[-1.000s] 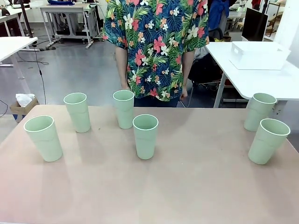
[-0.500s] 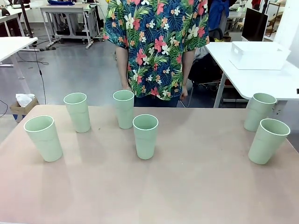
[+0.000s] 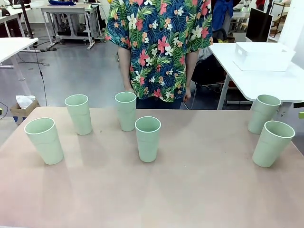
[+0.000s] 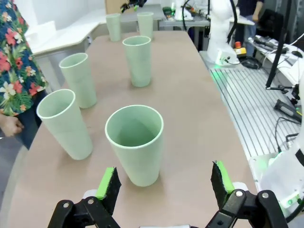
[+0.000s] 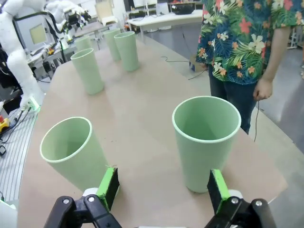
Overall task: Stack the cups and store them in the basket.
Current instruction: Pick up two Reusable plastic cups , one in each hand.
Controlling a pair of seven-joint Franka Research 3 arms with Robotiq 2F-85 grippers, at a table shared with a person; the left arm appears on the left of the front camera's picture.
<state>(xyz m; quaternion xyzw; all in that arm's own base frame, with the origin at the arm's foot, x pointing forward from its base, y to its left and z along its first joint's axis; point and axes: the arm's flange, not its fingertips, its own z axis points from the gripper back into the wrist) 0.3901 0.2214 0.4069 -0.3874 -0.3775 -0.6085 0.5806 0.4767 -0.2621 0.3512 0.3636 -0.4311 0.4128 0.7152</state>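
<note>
Six mint-green tapered cups [image 3: 148,138] upright on tan table [image 3: 199,190] (four toward 10 o'clock, two at 3), white basket [image 3: 263,56] at 2 o'clock on side table [image 3: 285,85], left gripper [image 4: 164,183], right gripper [image 5: 163,186] both wide, empty

six cups [image 3: 147,138], one person [image 3: 159,47], and what looks like one basket [image 3: 263,56].

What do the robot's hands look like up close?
Each is a black two-finger claw. The left gripper and right gripper have bright green pads on the fingertips, with bolted black linkages below. The left arm, seen farther off, is glossy white, with a green glow at its base.
</note>
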